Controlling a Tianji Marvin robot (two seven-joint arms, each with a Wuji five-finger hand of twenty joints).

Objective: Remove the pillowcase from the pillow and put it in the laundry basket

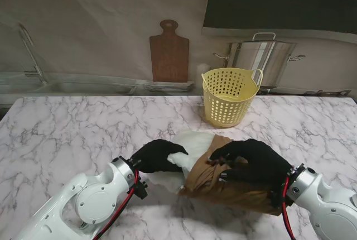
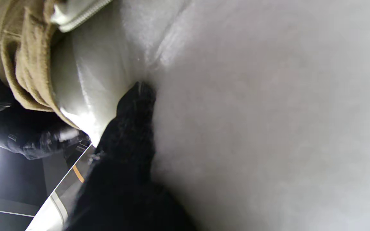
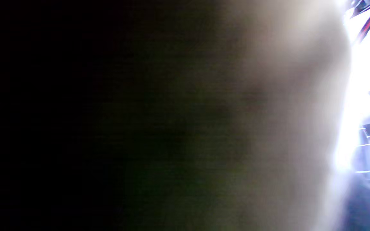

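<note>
A white pillow [image 1: 192, 142] lies in the middle of the marble table, half out of a tan pillowcase [image 1: 223, 187] bunched over its right part. My left hand [image 1: 157, 155], in a black glove, is shut on the bare white end of the pillow. My right hand [image 1: 251, 162] is opening at the gathered pillowcase edge [image 1: 207, 168]. The left wrist view shows a black finger [image 2: 133, 115] pressed into the white pillow [image 2: 252, 112], with the tan pillowcase [image 2: 24, 64] rumpled beside it. Dark blurred cloth [image 3: 236, 128] fills the right wrist view. The yellow laundry basket [image 1: 230, 96] stands upright farther from me.
Behind the table runs a counter with a wooden cutting board [image 1: 169, 53], a steel pot [image 1: 262, 56] and a sink with a tap [image 1: 33, 61]. The marble table [image 1: 67, 134] stretches bare to the left and to the right of the basket.
</note>
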